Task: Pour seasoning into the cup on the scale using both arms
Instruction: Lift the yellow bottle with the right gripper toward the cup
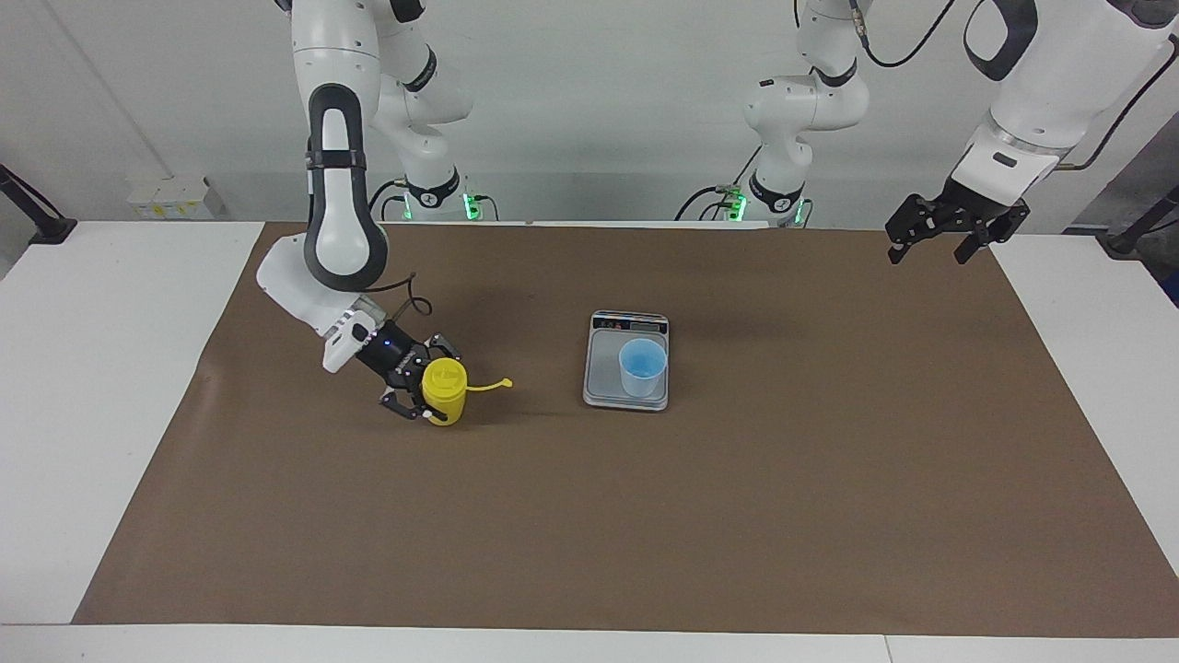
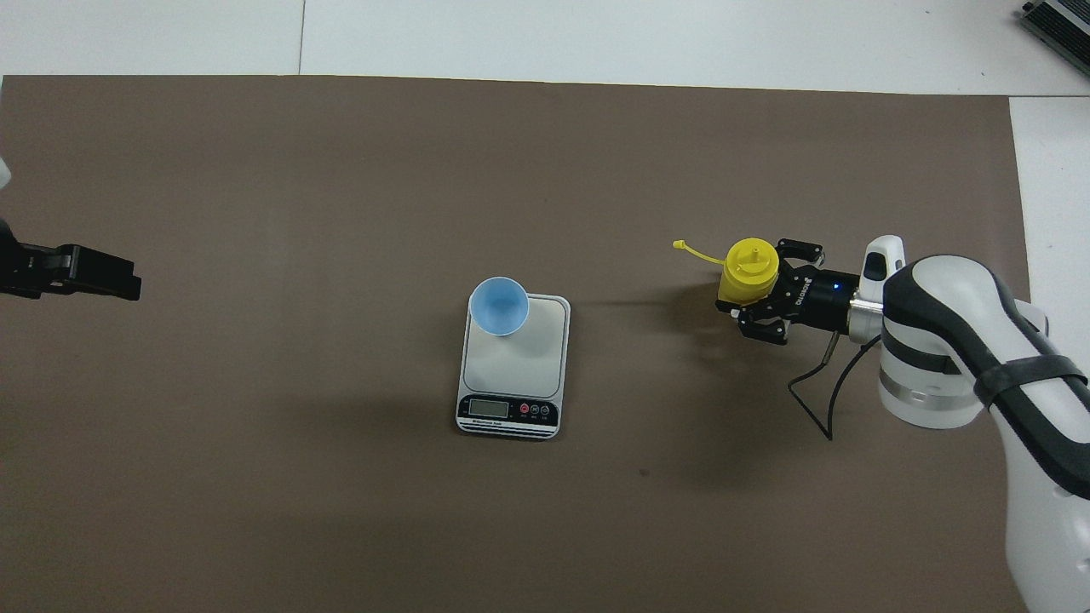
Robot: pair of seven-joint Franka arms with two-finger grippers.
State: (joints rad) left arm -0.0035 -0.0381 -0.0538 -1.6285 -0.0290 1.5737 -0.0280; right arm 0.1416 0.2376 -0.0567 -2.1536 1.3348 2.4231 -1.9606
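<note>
The right gripper holds the bright yellow plastic squeeze bottle, tilted, over the brown mat toward the right arm's end. The small light-blue translucent plastic cup stands on the flat silver-grey scale at the mat's middle. The left gripper hangs wide open above the mat's corner and waits.

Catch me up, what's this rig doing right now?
The right end effector has closed on the yellow squeeze bottle toward the right arm's end of the table. The blue cup sits on the scale, mid-table; nothing poured yet. The left end effector waits open in the air over its own end.
</note>
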